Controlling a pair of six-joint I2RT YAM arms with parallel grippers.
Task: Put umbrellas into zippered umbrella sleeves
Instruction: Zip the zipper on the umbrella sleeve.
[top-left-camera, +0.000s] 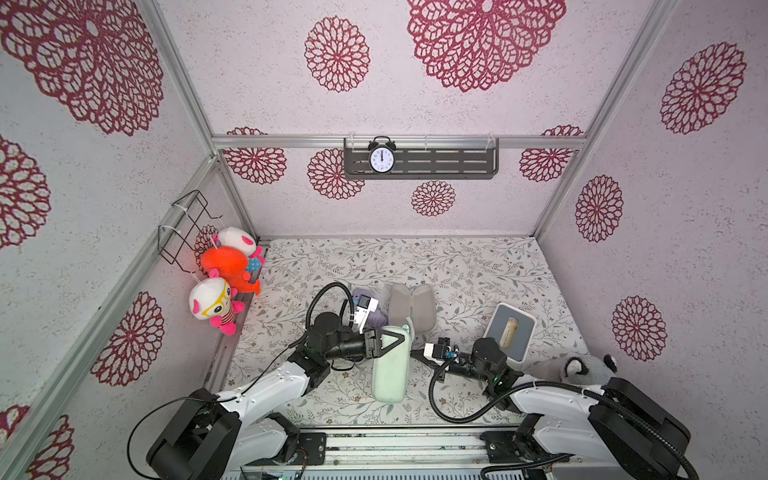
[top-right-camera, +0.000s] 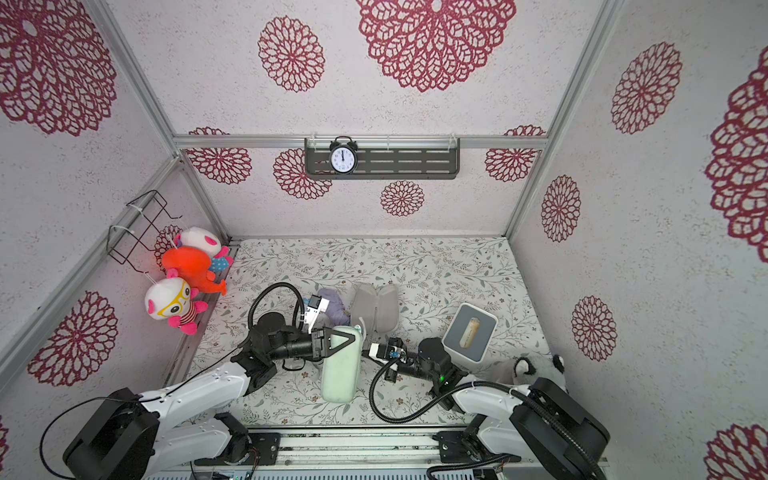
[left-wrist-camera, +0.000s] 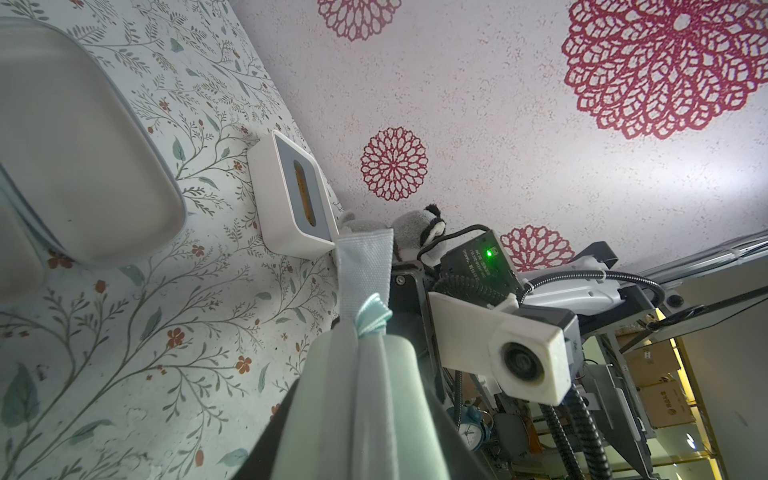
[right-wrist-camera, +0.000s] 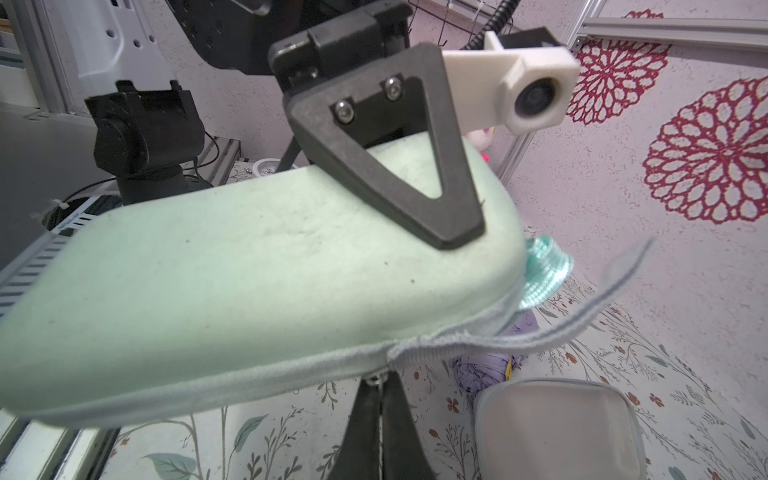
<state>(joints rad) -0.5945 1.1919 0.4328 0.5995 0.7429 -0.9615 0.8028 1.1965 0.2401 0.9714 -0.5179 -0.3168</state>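
Observation:
The mint green sleeve (top-left-camera: 390, 370) (top-right-camera: 340, 370) is held up lengthwise over the front middle of the table, its halves together. My left gripper (top-left-camera: 392, 340) (top-right-camera: 343, 338) (left-wrist-camera: 365, 436) is shut across its far end, one finger (right-wrist-camera: 415, 166) lying on the shell (right-wrist-camera: 249, 270). My right gripper (top-left-camera: 413, 353) (top-right-camera: 365, 353) (right-wrist-camera: 380, 382) is shut on the zipper pull (right-wrist-camera: 377, 377) at the sleeve's right edge. Past the pull, loose zipper tape (right-wrist-camera: 582, 316) flaps free. A mint ribbon (right-wrist-camera: 540, 270) (left-wrist-camera: 372, 318) pokes out of the end. A lilac umbrella (top-left-camera: 376, 318) (top-right-camera: 334, 307) (right-wrist-camera: 482, 370) lies behind.
An open sleeve with pale grey lining (top-left-camera: 411, 307) (top-right-camera: 376, 307) (left-wrist-camera: 75, 158) (right-wrist-camera: 557, 428) lies just behind the mint one. A white box with a grey top (top-left-camera: 519, 345) (left-wrist-camera: 291, 232) stands at the right, a grey plush animal (top-left-camera: 582, 368) beside it. Plush toys (top-left-camera: 224, 270) hang on the left wall.

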